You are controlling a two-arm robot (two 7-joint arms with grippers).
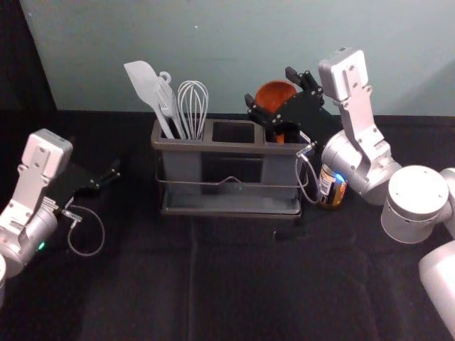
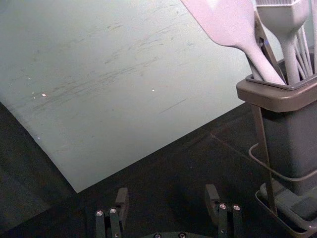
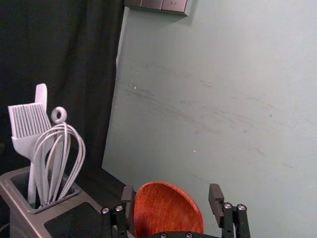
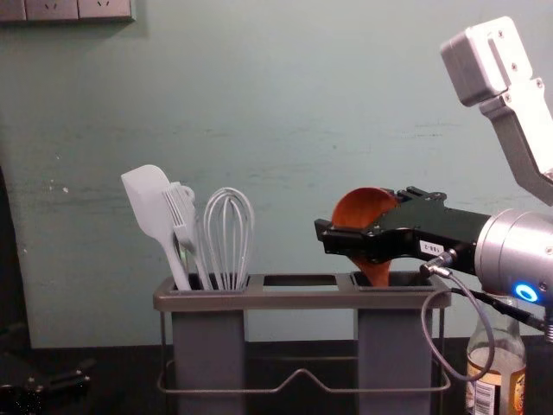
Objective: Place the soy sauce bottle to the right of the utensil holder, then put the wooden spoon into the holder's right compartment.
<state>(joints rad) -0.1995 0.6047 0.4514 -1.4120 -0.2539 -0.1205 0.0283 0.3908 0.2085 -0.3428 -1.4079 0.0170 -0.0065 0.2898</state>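
The right end effector (image 1: 269,86) is at the utensil holder's (image 4: 259,300) right compartment, released, its fingers spread on either side of the wooden spoon's (image 3: 166,210) bowl. The spoon stands handle-down in that compartment. The soy sauce bottle (image 4: 497,367) stands on the desk (image 1: 234,284) just right of the holder. The left end effector (image 1: 111,174), parked left of the holder, is open.

Lower ends out of sight
The wooden spoon (image 4: 359,206) has its lower handle hidden inside the utensil holder (image 4: 259,300); the chest view crops the soy sauce bottle (image 4: 510,356) at its base.
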